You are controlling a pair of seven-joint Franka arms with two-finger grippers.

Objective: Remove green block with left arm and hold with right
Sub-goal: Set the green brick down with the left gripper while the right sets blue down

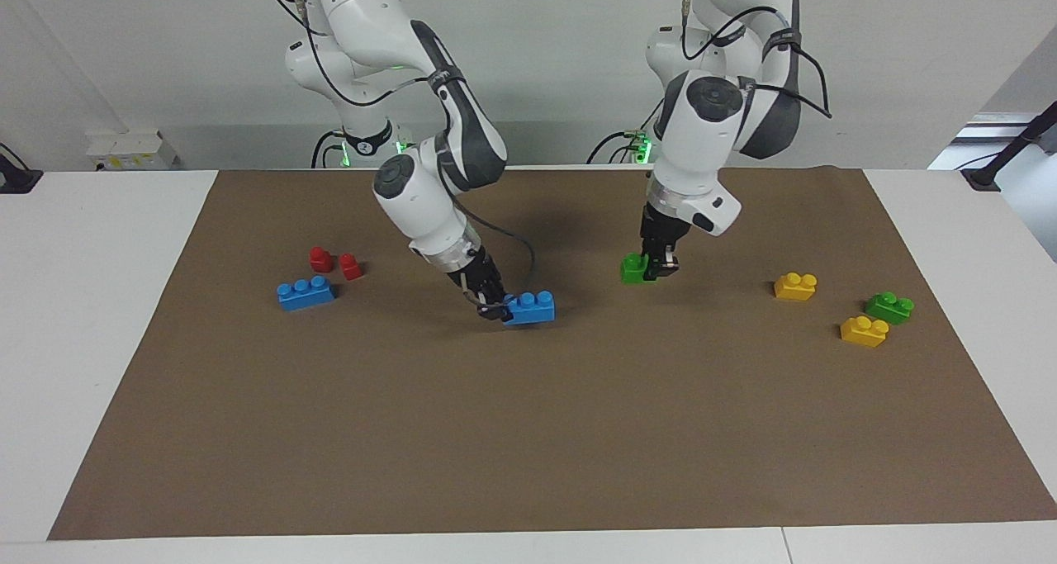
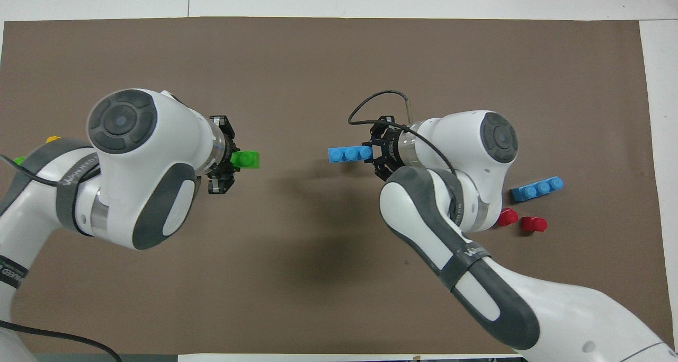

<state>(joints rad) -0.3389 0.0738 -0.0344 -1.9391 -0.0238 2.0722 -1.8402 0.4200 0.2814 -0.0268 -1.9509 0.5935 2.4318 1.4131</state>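
Observation:
The green block (image 1: 634,268) (image 2: 247,160) is apart from the blue three-stud brick (image 1: 529,306) (image 2: 348,153). My left gripper (image 1: 656,268) (image 2: 231,161) is shut on one end of the green block and holds it well above the brown mat, toward the left arm's end. My right gripper (image 1: 498,309) (image 2: 374,153) is shut on the end of the blue brick, low over the middle of the mat. Neither brick touches the mat.
A second green brick (image 1: 889,306) and two yellow bricks (image 1: 795,286) (image 1: 864,331) lie at the left arm's end of the brown mat (image 1: 578,432). Another blue brick (image 1: 305,292) and two red pieces (image 1: 320,258) (image 1: 350,266) lie at the right arm's end.

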